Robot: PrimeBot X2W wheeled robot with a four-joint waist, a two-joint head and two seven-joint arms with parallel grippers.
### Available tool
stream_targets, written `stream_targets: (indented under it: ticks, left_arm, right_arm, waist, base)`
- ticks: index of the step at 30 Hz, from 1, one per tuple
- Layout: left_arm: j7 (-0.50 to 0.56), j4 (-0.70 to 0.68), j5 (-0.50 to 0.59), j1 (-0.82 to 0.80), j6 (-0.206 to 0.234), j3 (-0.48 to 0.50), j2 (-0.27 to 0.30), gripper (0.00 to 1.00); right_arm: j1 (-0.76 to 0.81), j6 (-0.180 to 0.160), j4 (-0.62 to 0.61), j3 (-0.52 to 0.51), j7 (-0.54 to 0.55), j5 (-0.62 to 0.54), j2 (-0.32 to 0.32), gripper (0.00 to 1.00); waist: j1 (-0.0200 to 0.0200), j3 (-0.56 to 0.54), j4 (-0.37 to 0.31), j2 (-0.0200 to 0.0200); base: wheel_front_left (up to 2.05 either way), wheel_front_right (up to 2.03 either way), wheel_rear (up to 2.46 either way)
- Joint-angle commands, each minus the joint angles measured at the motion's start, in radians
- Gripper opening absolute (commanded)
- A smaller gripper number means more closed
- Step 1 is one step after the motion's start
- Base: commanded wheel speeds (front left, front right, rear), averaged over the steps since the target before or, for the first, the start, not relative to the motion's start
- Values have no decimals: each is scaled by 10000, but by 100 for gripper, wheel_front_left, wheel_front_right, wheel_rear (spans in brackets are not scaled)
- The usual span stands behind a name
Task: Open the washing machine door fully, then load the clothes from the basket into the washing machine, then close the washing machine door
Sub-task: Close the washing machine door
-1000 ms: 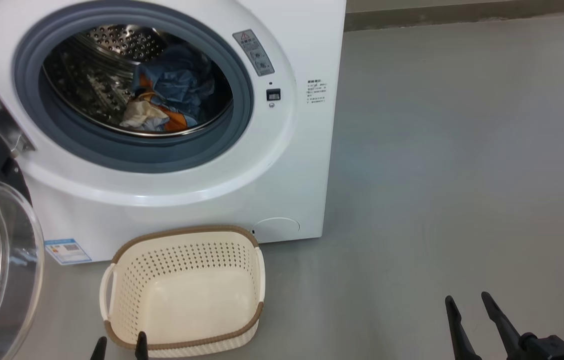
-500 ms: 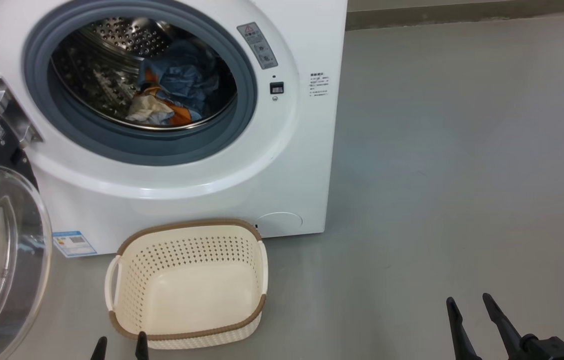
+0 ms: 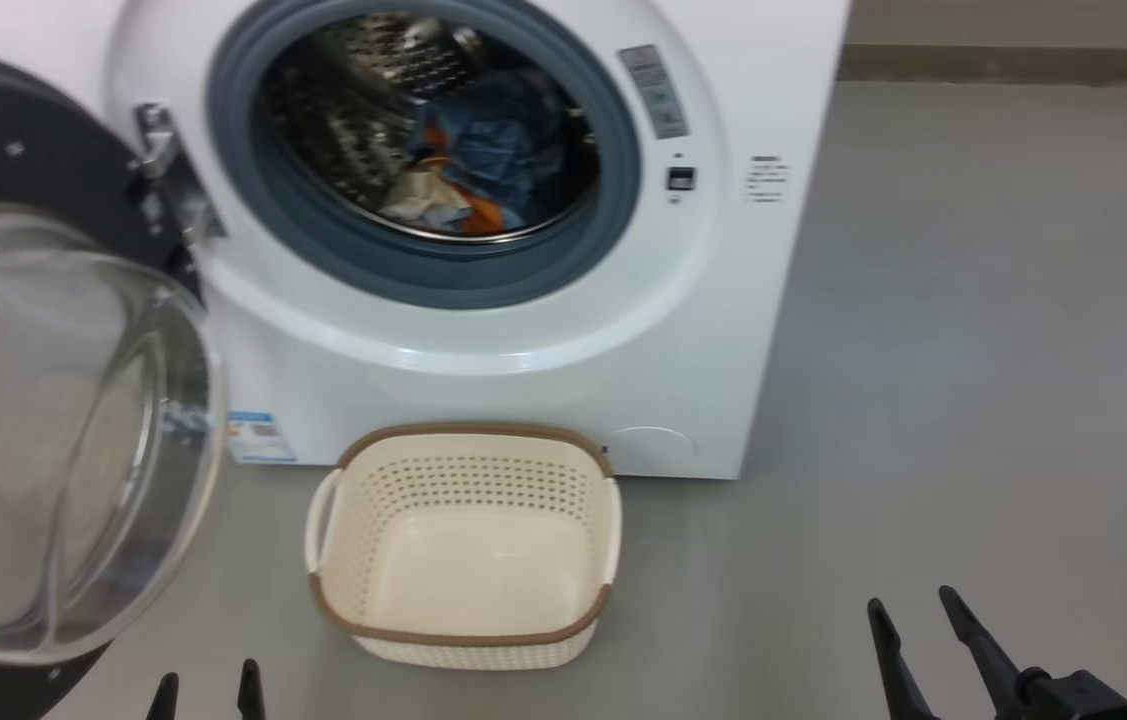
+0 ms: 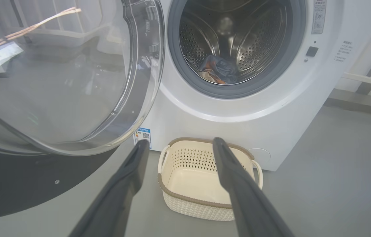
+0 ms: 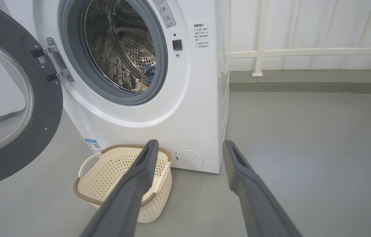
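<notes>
The washing machine (image 3: 483,350) stands with its round opening uncovered, and the clothes (image 3: 483,160), blue with orange and white patches, lie inside the steel drum. Its door (image 3: 33,430) hangs wide open at the left, glass bowl facing me. On the floor before the machine sits the cream basket (image 3: 468,545), with nothing in it. My left gripper (image 3: 206,692) is open at the bottom edge, left of the basket. Low on the right my right gripper (image 3: 913,615) is open over bare floor. The wrist views show the basket (image 4: 205,177) (image 5: 122,182) beyond open fingers.
Grey floor (image 3: 973,350) stretches to the right of the machine. A white railing (image 5: 304,52) and a low kerb run along the back wall. The open door (image 5: 4,108) takes up the space left of the machine.
The whole head view has shifted right, so the camera has turned left, bringing more of the door into sight. The clothes and basket keep their places, but both open grippers have moved left.
</notes>
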Motion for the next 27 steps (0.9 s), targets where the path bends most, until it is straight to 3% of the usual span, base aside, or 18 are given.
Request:
stream_targets:
  ticks: [1, 12, 27]
  left_arm:
    - [-65, -299, 68, -128, 80, 376, 81, 100]
    - [-65, -632, -197, 232, 426, 534, 81, 100]
    - [-65, -1418, -621, 548, 1087, 775, 81, 100]
  right_arm:
    - [-446, 16, -204, 357, -48, 2, -145, 100]
    - [-524, 16, 14, 1015, -48, 104, -229, 100]
    - [-1451, 16, 577, 1959, -48, 378, -489, 100]
  waist:
    - [-1, -134, 1017, 0]
    - [-1, -364, 3518, 0]
    - [-1, -109, 3713, 0]
  base:
    - [0, 0, 0]
    - [0, 0, 0]
    - [0, 0, 0]
